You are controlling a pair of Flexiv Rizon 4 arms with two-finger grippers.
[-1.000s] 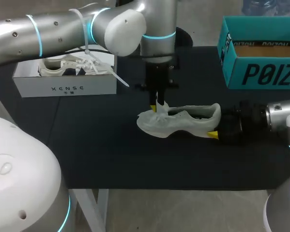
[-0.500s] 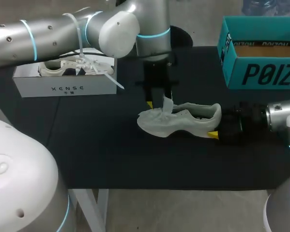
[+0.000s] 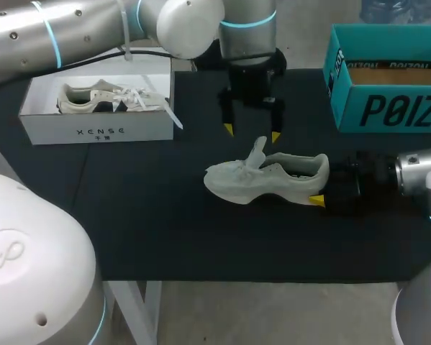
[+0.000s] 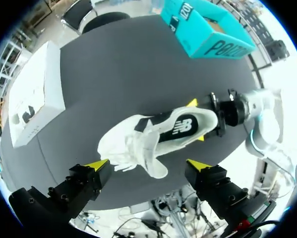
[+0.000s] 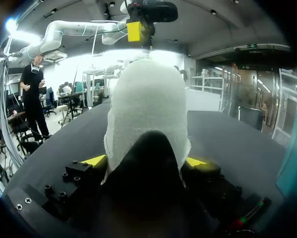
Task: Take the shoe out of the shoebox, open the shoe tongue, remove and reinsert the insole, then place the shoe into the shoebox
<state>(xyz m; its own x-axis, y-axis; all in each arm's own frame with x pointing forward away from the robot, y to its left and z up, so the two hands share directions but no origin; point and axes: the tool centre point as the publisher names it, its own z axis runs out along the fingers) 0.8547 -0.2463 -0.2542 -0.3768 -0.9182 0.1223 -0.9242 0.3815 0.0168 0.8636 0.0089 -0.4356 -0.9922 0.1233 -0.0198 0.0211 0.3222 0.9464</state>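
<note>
A white sneaker (image 3: 265, 180) stands on its sole on the black table, toe to the left, its tongue (image 3: 257, 151) pulled up. My left gripper (image 3: 252, 132) hangs open just above and behind the tongue, touching nothing. In the left wrist view the sneaker (image 4: 163, 134) lies below the spread fingertips (image 4: 96, 164). My right gripper (image 3: 323, 188) is shut on the sneaker's heel, one yellow tip showing under it. The right wrist view shows the heel (image 5: 148, 109) wedged between both of its fingers (image 5: 93, 160).
A white shoebox (image 3: 100, 131) with a second sneaker (image 3: 103, 97) inside stands at the back left. An open teal shoebox (image 3: 388, 108) stands at the back right, close to my right arm. Bare black tabletop (image 3: 165, 237) lies in front of the sneaker.
My left gripper let go of the tongue, opened wide and rose away toward the back. The tongue stays pulled up. The right gripper and sneaker kept still.
</note>
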